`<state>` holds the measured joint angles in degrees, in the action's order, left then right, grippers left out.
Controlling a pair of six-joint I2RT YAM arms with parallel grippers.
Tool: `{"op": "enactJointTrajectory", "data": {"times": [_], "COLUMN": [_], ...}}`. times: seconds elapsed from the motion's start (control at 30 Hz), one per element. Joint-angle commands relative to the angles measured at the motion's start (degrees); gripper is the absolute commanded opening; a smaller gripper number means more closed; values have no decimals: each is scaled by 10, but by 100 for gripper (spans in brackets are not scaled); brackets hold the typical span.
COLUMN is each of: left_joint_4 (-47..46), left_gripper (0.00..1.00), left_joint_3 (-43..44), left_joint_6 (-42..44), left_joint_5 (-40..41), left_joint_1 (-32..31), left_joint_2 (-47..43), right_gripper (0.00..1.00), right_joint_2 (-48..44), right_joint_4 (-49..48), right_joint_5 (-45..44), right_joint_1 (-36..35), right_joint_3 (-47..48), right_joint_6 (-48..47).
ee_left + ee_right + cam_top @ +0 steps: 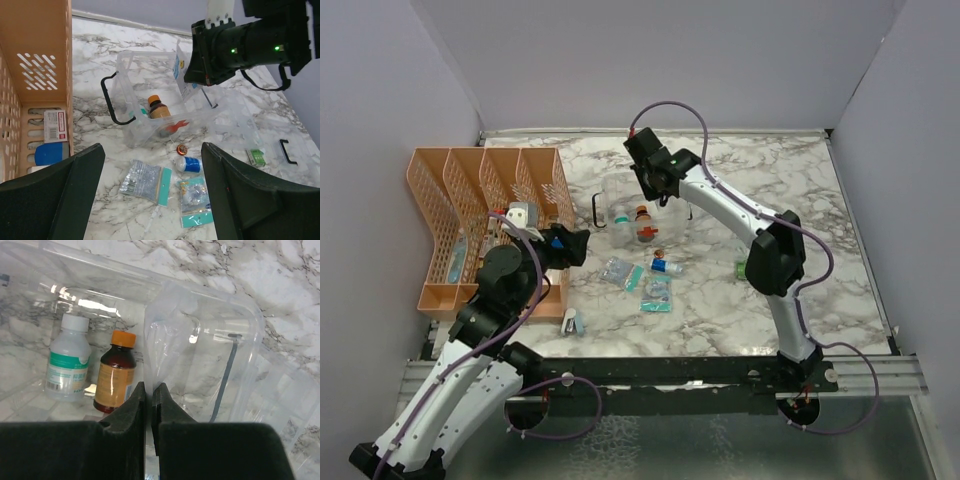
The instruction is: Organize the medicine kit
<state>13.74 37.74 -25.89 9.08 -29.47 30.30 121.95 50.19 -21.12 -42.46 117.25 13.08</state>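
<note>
The medicine kit (145,131) sits open at mid-surface, with a white bottle (70,362) and a brown bottle (116,372) lying on their sides inside. The right hand (148,387), over the kit's 12 o'clock edge, is clenched on what looks like a clear pouch (200,355); glare hides its contents. The left hand (578,245) hangs released and empty at the kit's 8 o'clock. Left outside are two foil sachets (145,181) and a blue-capped vial (189,164) at 6 o'clock, and a green packet (256,156) at 4 o'clock. I judge the task roughly half done.

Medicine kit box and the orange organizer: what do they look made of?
Medicine kit: clear, glossy plastic by the look; marble shows through its walls, with glare. Orange organizer: matte, opaque plastic, probably moulded, given its lattice holes.
</note>
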Motion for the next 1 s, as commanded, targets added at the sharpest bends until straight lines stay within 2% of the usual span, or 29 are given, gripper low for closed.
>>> {"op": "enactJointTrajectory", "data": {"times": [0.0, 0.07, 0.3, 0.5, 0.8, 0.97], "left_joint_4": [-15, -19, -13, -14, -14, -13], "left_gripper": [81, 82, 82, 82, 82, 82], "left_joint_3": [-10, -13, -8, -9, -9, -9], "left_joint_6": [9, 9, 13, 11, 9, 9], "left_joint_5": [31, 31, 40, 37, 30, 32], "left_joint_1": [2, 2, 2, 2, 2, 2], "left_joint_2": [-27, -32, -19, -18, -13, -10], "right_gripper": [1, 1, 1, 1, 1, 1], "right_joint_2": [54, 66, 103, 84, 90, 107], "right_joint_4": [44, 48, 41, 13, 67, 97], "right_joint_5": [23, 30, 139, 208, 56, 18], "right_joint_1": [4, 8, 13, 21, 24, 24], "right_joint_3": [49, 46, 70, 58, 63, 76], "right_joint_6": [-34, -38, -55, -37, -30, -27]}}
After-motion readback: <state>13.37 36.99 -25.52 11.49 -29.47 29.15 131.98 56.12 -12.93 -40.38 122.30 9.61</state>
